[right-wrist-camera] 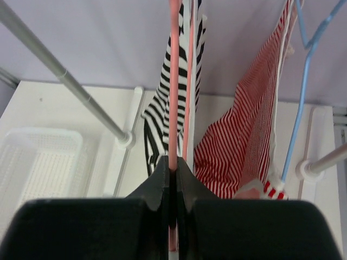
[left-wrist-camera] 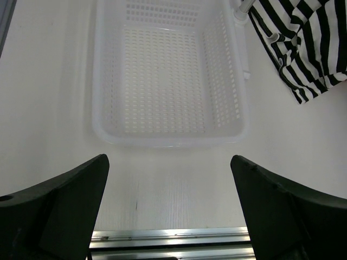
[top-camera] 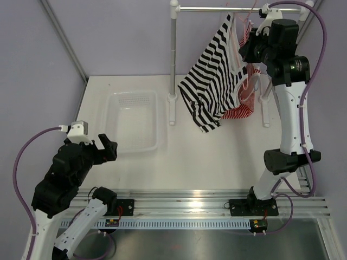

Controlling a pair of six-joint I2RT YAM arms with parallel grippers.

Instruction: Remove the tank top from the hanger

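The tank top [top-camera: 209, 81] hangs from the rail [top-camera: 217, 8] over the bench [top-camera: 217, 162], not yet off its hanger [right-wrist-camera: 174, 81] as I read it, so the stripping is all ahead. My left end effector [left-wrist-camera: 168, 162] sits spread wide, while my right end effector [right-wrist-camera: 173, 169] pinches the hanger's pink wire.

the tank top [top-camera: 209, 81] at upper centre shows bold black and white stripes, its hanger [right-wrist-camera: 174, 81] is pink, the finer-striped top [right-wrist-camera: 238, 141] is red and white on a light-blue hanger [right-wrist-camera: 298, 108], and the perforated basket [left-wrist-camera: 169, 140] is white.
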